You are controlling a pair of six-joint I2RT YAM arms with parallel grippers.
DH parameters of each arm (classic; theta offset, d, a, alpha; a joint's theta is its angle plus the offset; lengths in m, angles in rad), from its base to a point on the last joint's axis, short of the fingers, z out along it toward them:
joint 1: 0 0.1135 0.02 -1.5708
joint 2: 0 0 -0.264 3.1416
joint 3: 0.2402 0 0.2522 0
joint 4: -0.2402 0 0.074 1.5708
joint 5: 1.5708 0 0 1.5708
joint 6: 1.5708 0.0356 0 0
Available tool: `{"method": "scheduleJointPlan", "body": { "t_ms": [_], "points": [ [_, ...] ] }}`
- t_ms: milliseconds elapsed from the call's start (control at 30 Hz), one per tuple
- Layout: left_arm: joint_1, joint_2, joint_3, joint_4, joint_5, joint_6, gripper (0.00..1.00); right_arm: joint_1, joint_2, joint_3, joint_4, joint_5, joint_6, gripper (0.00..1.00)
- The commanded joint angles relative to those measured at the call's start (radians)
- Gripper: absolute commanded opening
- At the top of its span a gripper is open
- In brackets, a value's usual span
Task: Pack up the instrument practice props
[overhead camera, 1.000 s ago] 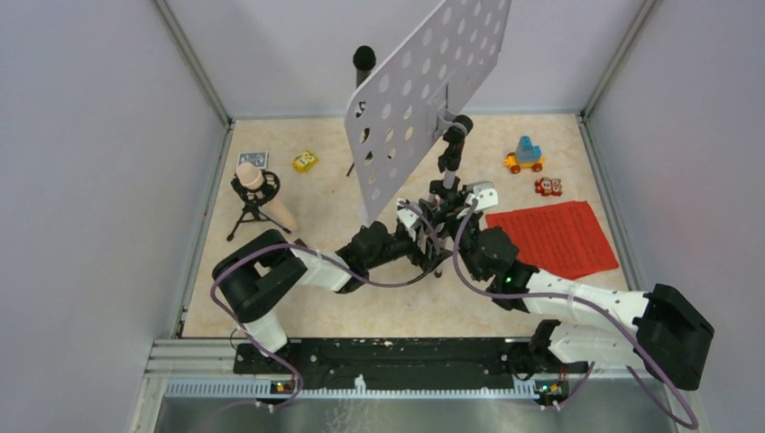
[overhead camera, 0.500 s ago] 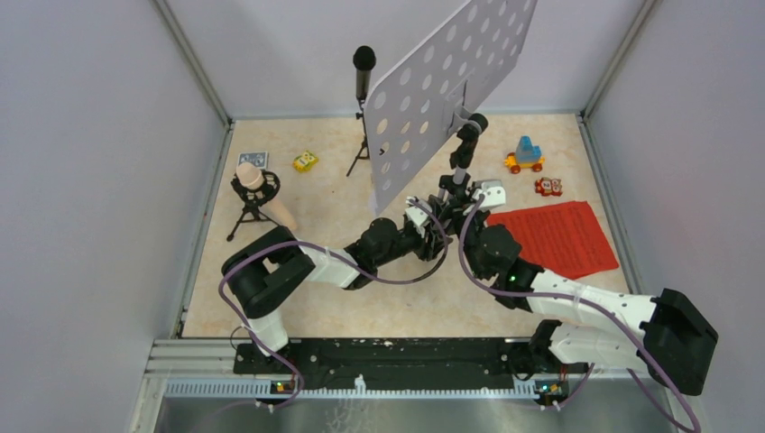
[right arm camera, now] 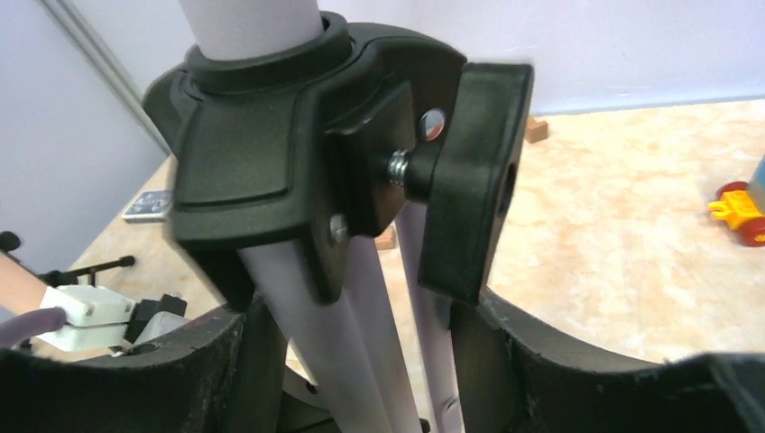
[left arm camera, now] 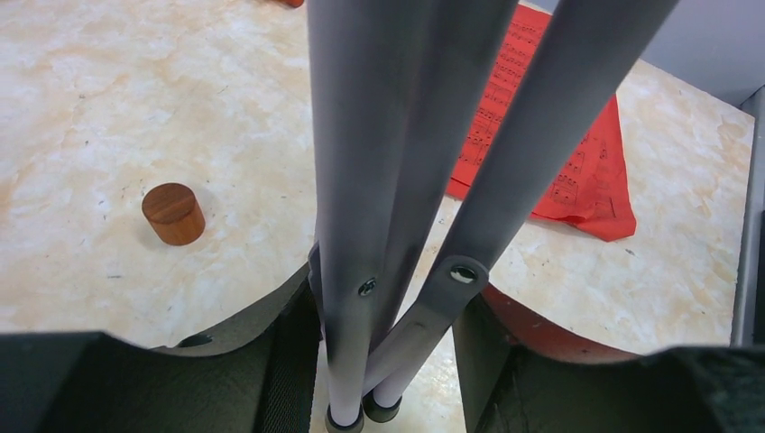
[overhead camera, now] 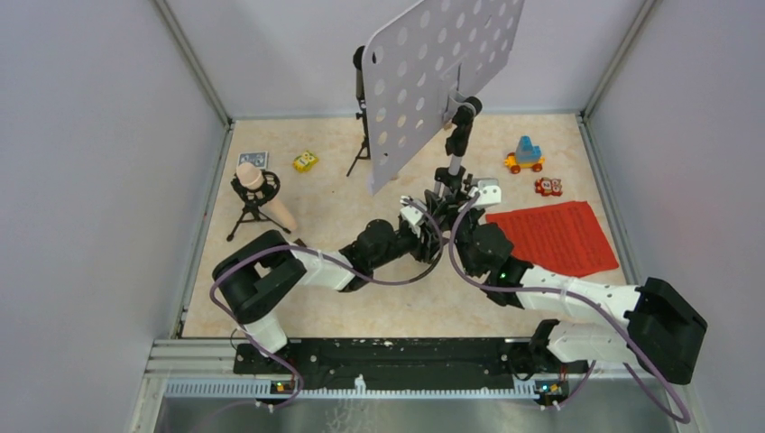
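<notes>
- The left gripper point(overhead camera: 417, 215) pinched the folded silver legs point(left arm camera: 361, 180).
- The right gripper point(overhead camera: 466, 200) clamped those legs by the black collar point(right arm camera: 271, 153).
- The red pages point(overhead camera: 559, 236) lay at three o'clock.

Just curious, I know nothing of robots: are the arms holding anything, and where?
Both grip the music stand: left gripper around its folded silver legs, right gripper just below the black hub.

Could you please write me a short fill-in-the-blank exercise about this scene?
The left claw is closed on the folded silver ___ of the white perforated music stand.
The paper sheet-music page lying flat on the beige marbled table is ___.
The beige microphone rests on a small black ___.
Missing words: legs; red; tripod.
</notes>
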Motion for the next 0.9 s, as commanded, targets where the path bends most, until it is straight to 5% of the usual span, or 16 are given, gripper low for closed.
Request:
{"method": "scheduleJointPlan", "body": {
  "t_ms": [0,67,167,267,867],
  "points": [
    [-0.075,-0.061,-0.056,-0.055,0.128,-0.021,0.46,-0.015,0.06,0.002,-0.054,-0.08,0.071,0.52],
    [-0.076,-0.068,-0.065,-0.061,0.124,-0.013,0.47,-0.032,0.072,-0.008,-0.033,-0.107,0.093,0.42],
    [-0.077,-0.07,-0.068,-0.078,0.124,0.0,0.59,-0.045,0.082,-0.026,0.006,-0.128,0.093,0.0],
    [-0.08,-0.073,-0.079,-0.088,0.079,-0.002,0.97,-0.045,0.069,-0.045,0.036,-0.133,0.086,0.0],
    [-0.082,0.088,0.004,0.067,-0.224,0.127,0.99,-0.048,-0.096,-0.011,-0.183,-0.167,0.391,0.0]
  ]
}}
